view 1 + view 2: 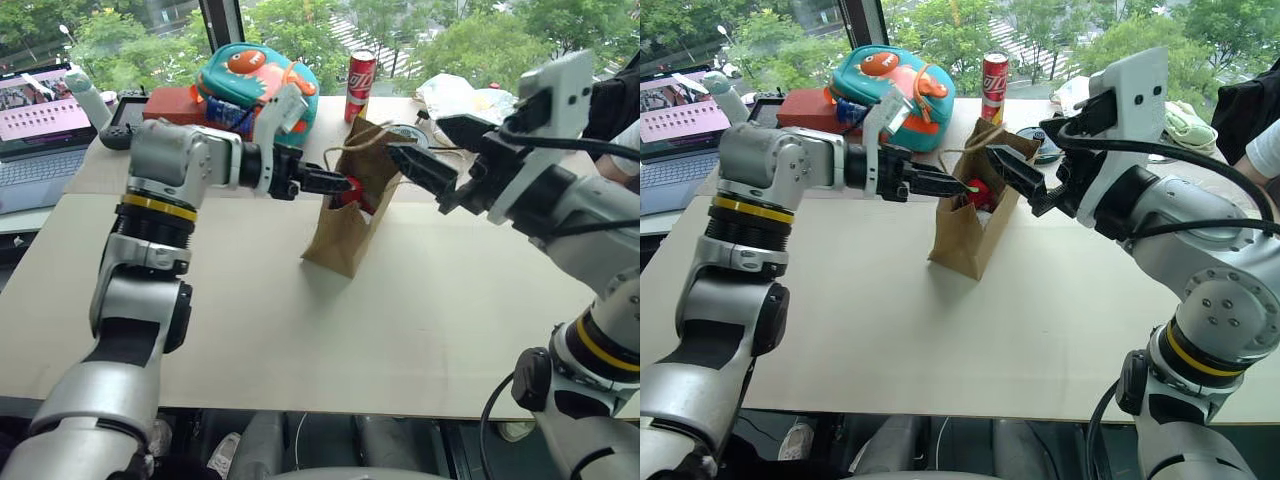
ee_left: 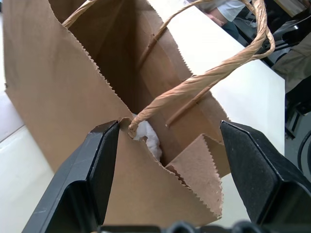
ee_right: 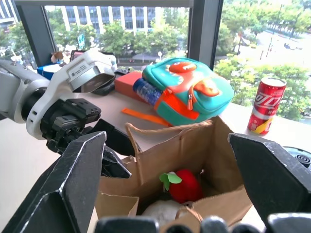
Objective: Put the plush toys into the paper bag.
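Note:
The brown paper bag stands upright in the middle of the table, mouth open. Inside it lie both plush toys: the red chili with its green stem and, beside it, the pale grey one. My left gripper is open at the bag's left rim, with the serrated paper edge and a twisted handle between its spread fingers but not pinched. My right gripper hangs open just above and to the right of the bag's mouth, holding nothing.
Behind the bag are a teal-and-orange fish backpack, a red soda can, a red box and a white plastic bag. A laptop sits far left. A person's sleeve shows at the right edge.

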### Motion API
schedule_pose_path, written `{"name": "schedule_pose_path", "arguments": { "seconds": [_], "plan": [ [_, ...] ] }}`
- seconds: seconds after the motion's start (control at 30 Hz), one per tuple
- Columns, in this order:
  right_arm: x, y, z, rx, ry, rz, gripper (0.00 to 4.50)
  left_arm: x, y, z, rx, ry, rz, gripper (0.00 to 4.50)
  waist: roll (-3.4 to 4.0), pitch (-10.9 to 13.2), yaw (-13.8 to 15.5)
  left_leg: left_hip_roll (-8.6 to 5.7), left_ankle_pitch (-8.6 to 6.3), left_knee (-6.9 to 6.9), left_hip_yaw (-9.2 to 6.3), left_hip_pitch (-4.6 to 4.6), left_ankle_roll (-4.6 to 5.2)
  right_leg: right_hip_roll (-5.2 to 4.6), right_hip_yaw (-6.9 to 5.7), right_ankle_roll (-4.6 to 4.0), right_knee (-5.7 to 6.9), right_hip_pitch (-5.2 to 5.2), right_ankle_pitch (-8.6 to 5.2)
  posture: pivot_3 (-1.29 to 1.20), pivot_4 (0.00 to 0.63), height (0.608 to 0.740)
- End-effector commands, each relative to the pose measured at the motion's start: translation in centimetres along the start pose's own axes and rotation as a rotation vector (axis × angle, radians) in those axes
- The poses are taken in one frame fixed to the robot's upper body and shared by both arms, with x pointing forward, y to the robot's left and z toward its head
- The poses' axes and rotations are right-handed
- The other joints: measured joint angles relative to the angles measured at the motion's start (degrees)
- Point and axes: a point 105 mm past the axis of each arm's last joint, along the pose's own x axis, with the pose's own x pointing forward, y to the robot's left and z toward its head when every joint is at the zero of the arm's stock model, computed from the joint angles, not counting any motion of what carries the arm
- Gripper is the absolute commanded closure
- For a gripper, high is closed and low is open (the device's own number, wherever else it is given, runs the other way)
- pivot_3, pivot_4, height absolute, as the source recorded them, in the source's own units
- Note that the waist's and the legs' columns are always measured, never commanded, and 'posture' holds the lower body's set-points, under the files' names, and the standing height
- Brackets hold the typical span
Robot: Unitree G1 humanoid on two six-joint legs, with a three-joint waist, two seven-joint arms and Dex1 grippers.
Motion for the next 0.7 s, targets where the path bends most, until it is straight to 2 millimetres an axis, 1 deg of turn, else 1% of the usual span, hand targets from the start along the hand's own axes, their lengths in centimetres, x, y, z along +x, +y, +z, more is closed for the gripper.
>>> {"name": "schedule_pose_path", "arguments": {
  "seconds": [0.03,0.17,0.23,0.3,0.33,0.4,0.43,0.47,0.5,0.53,0.57,0.63,0.67,0.7],
  "plan": [
    [-0.8,0.7,0.6,0.0,-0.054,0.018,0.02,-2.1,-1.7,2.1,0.051,-0.148,-0.075,0.97,0.0,0.0,0.0,0.01,0.0,0.0,0.0,0.0,0.0,0.0,0.0,0.0,0.0,0.0,0.0,0.0,0.15,0.739],
    [-1.1,0.7,-0.5,0.042,-0.017,0.013,0.02,-3.9,-1.8,2.2,0.02,-0.273,-0.082,0.97,0.0,0.0,0.0,0.01,0.0,0.04,0.0,0.0,0.0,-0.03,0.0,0.0,-0.01,0.01,0.0,0.0,0.15,0.739],
    [-1.5,0.6,-1.4,0.06,0.021,0.006,0.02,-4.7,-1.3,1.6,0.005,-0.319,-0.054,0.97,0.0,0.0,0.1,0.01,0.0,0.08,0.0,0.03,0.0,-0.05,0.0,0.0,-0.01,0.03,0.0,0.0,0.15,0.739],
    [-1.9,0.2,-2.9,0.06,0.099,-0.021,0.52,-5.1,-0.4,0.7,-0.008,-0.338,-0.003,0.97,0.01,0.0,0.1,0.01,0.0,0.08,0.0,0.06,0.0,-0.05,0.0,0.0,-0.02,0.07,0.0,0.0,0.15,0.739],
    [-2.1,-0.1,-3.7,0.065,0.134,-0.04,0.85,-5.1,-0.2,0.0,0.011,-0.329,0.021,0.97,0.01,0.0,0.1,0.0,0.0,0.08,0.0,0.13,0.0,-0.06,0.0,0.0,-0.02,0.15,0.0,0.0,0.15,0.739],
    [-2.0,-0.6,-5.5,0.083,0.209,-0.084,1.23,-4.6,-0.3,-2.4,0.107,-0.281,0.065,0.97,0.03,0.0,0.1,0.0,0.0,0.08,0.01,0.13,0.0,-0.06,0.01,0.0,-0.07,0.16,0.0,0.0,0.15,0.739],
    [-1.9,-0.7,-7.0,0.078,0.274,-0.103,1.72,-4.0,-0.5,-4.1,0.144,-0.247,0.072,0.97,0.03,0.0,0.0,-0.01,0.0,0.08,0.02,0.14,0.0,-0.08,0.02,0.0,-0.06,0.17,0.0,0.0,0.15,0.739],
    [-1.8,-0.7,-8.0,0.07,0.317,-0.114,1.98,-3.6,-0.7,-5.2,0.167,-0.227,0.073,0.97,0.03,0.0,0.0,0.01,0.0,0.04,0.1,0.25,0.0,-0.09,0.08,-0.01,-0.06,0.2,0.0,0.0,0.15,0.739],
    [-1.8,-0.6,-8.7,0.07,0.338,-0.119,2.32,-3.4,-0.7,-6.0,0.167,-0.22,0.074,0.97,0.03,0.0,0.0,0.0,0.0,-0.01,0.13,0.33,-0.01,-0.1,0.12,-0.01,-0.07,0.28,0.0,0.0,0.15,0.739],
    [-1.7,-0.6,-9.3,0.067,0.356,-0.124,2.76,-3.2,-0.6,-6.7,0.171,-0.208,0.081,0.97,0.01,0.0,0.1,0.01,0.0,0.0,0.12,0.31,-0.01,-0.09,0.12,-0.01,-0.09,0.25,0.0,0.0,0.15,0.739],
    [-1.7,-0.7,-9.7,0.057,0.376,-0.13,2.98,-3.0,-0.5,-7.3,0.2,-0.195,0.098,0.97,0.01,0.0,0.1,0.01,0.01,0.02,0.12,0.29,-0.02,-0.08,0.11,-0.02,-0.07,0.24,0.01,0.0,0.15,0.739],
    [-1.5,-0.5,-11.1,0.044,0.423,-0.133,3.66,-2.2,-0.2,-8.3,0.285,-0.175,0.133,0.97,0.01,0.0,0.2,0.01,0.02,0.09,0.09,0.24,-0.04,-0.06,0.09,-0.02,-0.06,0.21,0.01,0.0,0.15,0.739],
    [-1.3,-0.3,-11.5,0.043,0.433,-0.129,4.07,-2.0,-0.2,-8.6,0.31,-0.174,0.135,0.97,0.01,0.0,0.3,-0.01,0.03,0.09,0.11,0.28,-0.05,-0.07,0.09,-0.02,-0.08,0.26,0.01,0.0,0.15,0.739],
    [-1.1,-0.1,-12.2,0.028,0.456,-0.125,4.39,-1.8,-0.1,-8.6,0.329,-0.197,0.149,0.97,0.01,0.0,0.3,0.0,0.03,0.1,0.11,0.34,-0.05,-0.07,0.09,-0.02,-0.1,0.33,0.01,0.0,0.15,0.739]
  ]
}}
